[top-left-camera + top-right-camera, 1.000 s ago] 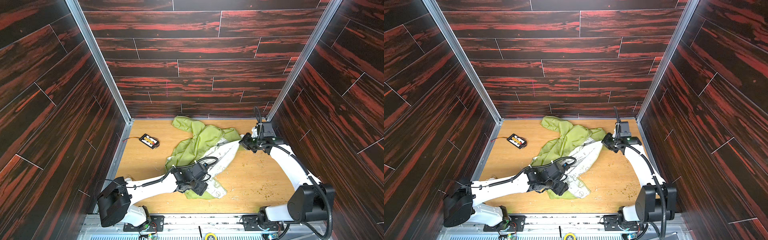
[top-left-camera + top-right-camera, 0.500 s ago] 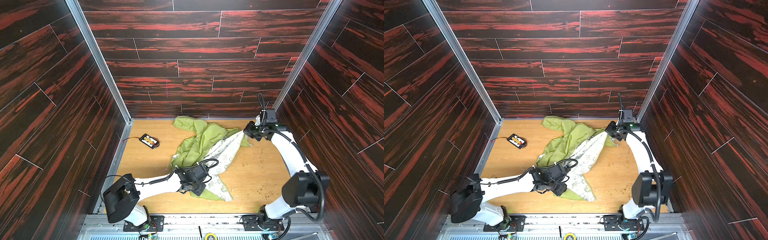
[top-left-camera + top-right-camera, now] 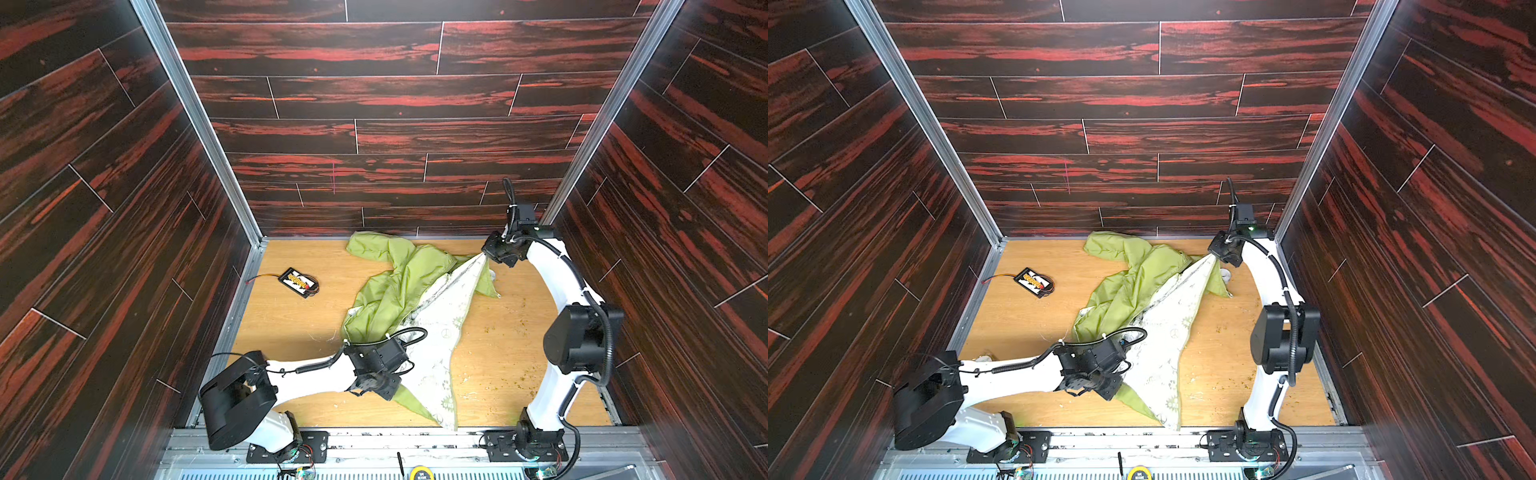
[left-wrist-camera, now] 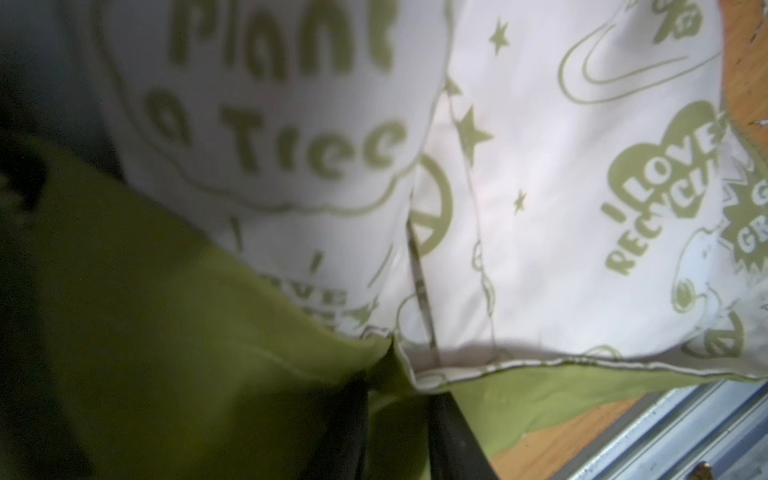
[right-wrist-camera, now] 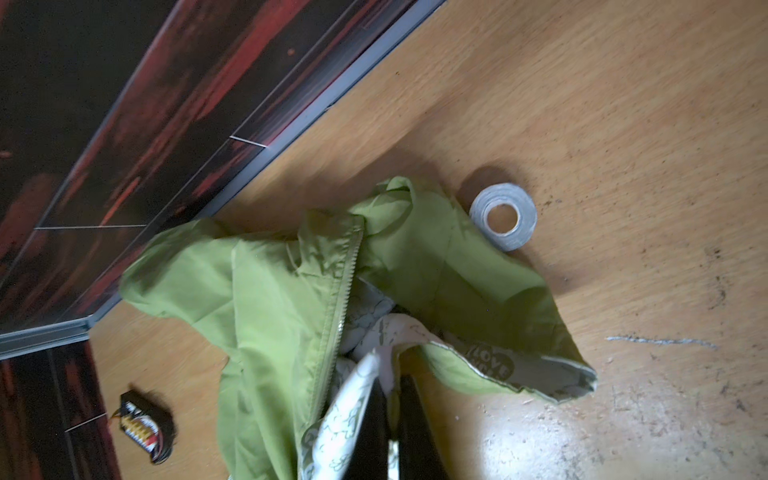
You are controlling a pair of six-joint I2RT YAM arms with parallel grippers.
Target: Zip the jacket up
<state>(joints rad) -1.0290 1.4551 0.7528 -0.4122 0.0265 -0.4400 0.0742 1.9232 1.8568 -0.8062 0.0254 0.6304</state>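
My right pincer (image 5: 390, 386) pinches the jacket (image 3: 395, 291) by a lining corner, far back, to pull it taut; left pincer (image 4: 399, 399) straddles the green hem (image 4: 582, 386), can't tell if clamped.

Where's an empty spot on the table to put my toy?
Two bare patches of table: left of the jacket, between the black gadget and the left arm; and right of it, beside the right arm, a bit crumby. The jacket crowds the middle; the right claw and a tape roll fill the far right corner.
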